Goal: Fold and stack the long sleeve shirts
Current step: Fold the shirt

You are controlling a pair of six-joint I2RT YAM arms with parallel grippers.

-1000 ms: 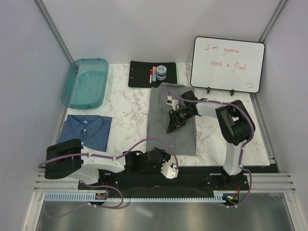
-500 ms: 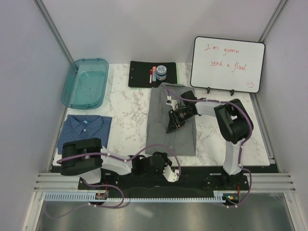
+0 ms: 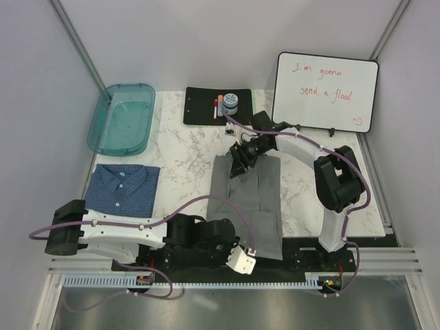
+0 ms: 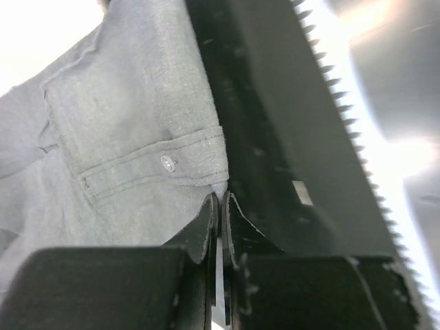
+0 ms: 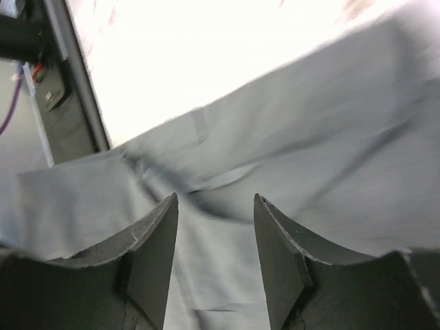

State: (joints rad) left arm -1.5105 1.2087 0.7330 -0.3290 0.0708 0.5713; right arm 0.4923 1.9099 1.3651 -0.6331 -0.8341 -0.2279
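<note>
The plain grey shirt lies lengthwise in the middle of the table, its near end reaching the black base plate. The left wrist view shows its buttoned cuff. My left gripper sits at that near end, jaws shut with the cuff's corner at their tips. At the shirt's far edge my right gripper hangs open just above grey cloth, nothing between its fingers. At the left lies the folded blue patterned shirt, collar up.
A teal tray stands at the back left. A black mat with small items lies at the back centre. A whiteboard stands at the back right. The black base plate and a toothed white strip line the near edge.
The grey shirt has slid toward the near edge. My left gripper drew back and shut at its near end. My right gripper moved from mid-shirt to the far edge and opened wider.
</note>
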